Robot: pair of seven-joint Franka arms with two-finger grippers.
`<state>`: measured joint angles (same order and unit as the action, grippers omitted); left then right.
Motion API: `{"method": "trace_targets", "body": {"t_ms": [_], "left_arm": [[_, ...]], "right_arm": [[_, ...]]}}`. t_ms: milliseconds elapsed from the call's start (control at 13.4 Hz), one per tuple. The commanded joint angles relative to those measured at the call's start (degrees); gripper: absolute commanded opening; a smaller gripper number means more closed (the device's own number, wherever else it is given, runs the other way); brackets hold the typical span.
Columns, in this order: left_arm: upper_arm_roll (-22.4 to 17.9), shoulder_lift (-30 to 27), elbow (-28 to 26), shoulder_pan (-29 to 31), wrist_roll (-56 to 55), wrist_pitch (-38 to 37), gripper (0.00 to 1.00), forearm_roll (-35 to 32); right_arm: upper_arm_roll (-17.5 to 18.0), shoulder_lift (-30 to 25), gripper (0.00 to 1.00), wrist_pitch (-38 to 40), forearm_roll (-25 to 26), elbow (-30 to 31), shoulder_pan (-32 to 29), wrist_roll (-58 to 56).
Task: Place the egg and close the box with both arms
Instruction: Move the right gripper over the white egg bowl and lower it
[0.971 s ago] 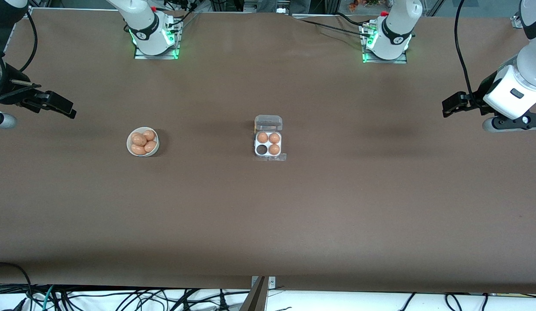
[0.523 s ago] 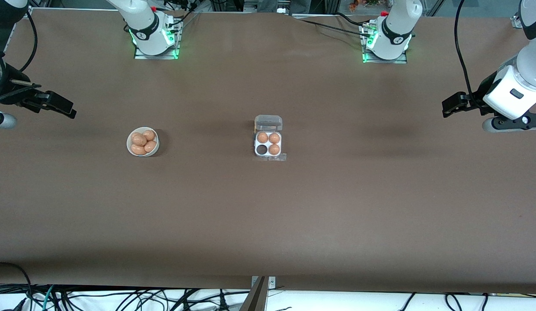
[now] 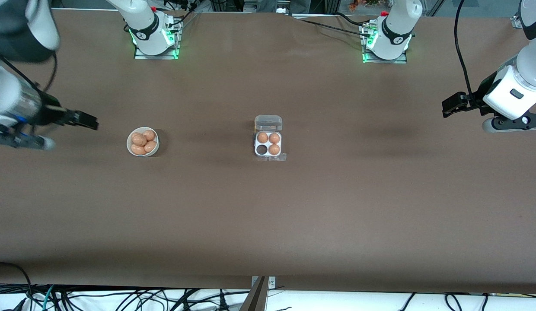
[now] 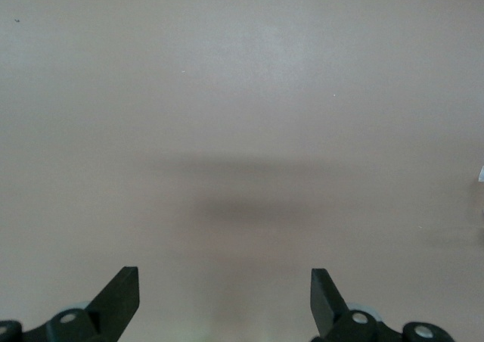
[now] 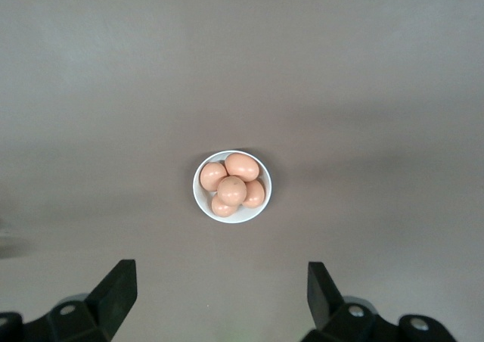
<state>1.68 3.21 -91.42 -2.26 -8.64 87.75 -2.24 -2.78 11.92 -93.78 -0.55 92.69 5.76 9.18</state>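
No brand, label or writing can be read on anything here. The box [image 3: 268,144] sits mid-worktop [image 3: 294,216], lid thrown open, three eggs in its cells and the cell nearest the front camera toward the right arm's end empty. The white bowl [image 3: 142,141] with five eggs [image 5: 232,188] lies toward the right arm's end of the box, bare brown surface between them. The right gripper [image 3: 84,120] hangs near the bowl, fingers spread. The left gripper [image 3: 451,105] waits over the worktop's edge, well apart from the box, fingers spread.
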Motion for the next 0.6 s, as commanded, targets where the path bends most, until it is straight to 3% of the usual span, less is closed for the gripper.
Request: {"method": "trace_targets", "body": {"t_ms": [0, 523], "left_arm": [[0.0, 0.7, 1.7, -0.2, 1.1, -1.1, 1.0, -0.4], [0.0, 0.8, 1.6, -0.3, 1.1, -1.1, 1.0, -0.3]], "right_arm": [[0.1, 3.4, 1.0, -4.4, 0.4, 1.7, 0.0, -0.6], [1.0, 3.4, 1.0, -29.0, 0.5, 22.0, 0.2, -0.6]]}}
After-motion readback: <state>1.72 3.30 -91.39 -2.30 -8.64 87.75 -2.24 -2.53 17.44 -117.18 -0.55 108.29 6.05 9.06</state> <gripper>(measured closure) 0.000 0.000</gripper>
